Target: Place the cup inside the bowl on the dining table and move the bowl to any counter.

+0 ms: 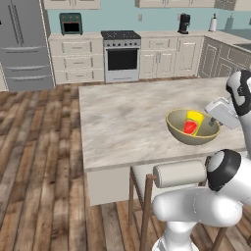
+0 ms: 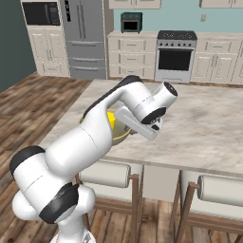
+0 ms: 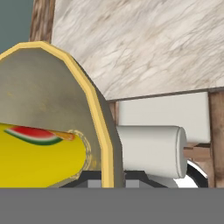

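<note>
Left base view – bowl: the bowl [image 1: 192, 127] is held in the air above the dining table [image 1: 122, 117], near its front edge on the right side.
Left base view – cup: the yellow cup [image 1: 192, 122] with its red patch lies inside the bowl, tipped on its side.
Left base view – gripper: the gripper [image 1: 214, 123] reaches down to the bowl's right rim; its fingers straddle the rim, clenched on it.
Left base view – background: the counter [image 1: 162, 35] runs along the teal wall, with a stove [image 1: 121, 55] and a fridge [image 1: 23, 44] beside it.
Left base view – stool: a padded stool [image 1: 169, 175] stands just under the table's front edge.
Right base view – arm: the white arm covers most of the bowl; a yellow strip shows behind the forearm.
Hand view – bowl: the paler yellow rim runs between the finger tips, the wall pinched close.
Hand view – cup: the yellow cup with a watermelon picture lies inside, against the wall.
</note>
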You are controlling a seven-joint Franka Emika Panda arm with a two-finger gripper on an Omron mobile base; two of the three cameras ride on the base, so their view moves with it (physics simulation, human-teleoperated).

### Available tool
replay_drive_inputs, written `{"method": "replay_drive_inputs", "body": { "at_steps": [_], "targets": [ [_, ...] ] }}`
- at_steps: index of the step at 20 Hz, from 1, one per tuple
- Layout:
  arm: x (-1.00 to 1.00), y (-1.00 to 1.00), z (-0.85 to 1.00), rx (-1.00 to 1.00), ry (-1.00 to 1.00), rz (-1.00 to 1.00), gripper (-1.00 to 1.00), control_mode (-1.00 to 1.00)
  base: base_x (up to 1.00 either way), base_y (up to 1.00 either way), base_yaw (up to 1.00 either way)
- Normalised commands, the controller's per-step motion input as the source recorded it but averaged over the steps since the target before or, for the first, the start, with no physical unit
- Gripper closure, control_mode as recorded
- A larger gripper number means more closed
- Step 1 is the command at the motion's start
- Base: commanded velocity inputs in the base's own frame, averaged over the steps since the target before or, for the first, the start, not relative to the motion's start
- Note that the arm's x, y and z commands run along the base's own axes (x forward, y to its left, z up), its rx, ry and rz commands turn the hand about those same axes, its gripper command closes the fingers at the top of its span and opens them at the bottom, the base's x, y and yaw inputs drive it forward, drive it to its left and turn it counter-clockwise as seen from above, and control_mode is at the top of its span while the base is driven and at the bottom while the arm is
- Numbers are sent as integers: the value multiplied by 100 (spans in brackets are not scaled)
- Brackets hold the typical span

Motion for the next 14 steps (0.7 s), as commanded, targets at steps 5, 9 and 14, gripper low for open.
{"method": "replay_drive_inputs", "body": {
  "at_steps": [5,9,14],
  "targets": [
    [0,0,0,0,0,0,100,100,-18,0,0],
    [0,0,0,0,0,0,100,100,-24,0,0],
    [0,0,0,0,0,0,100,100,-31,0,0]
  ]
}}
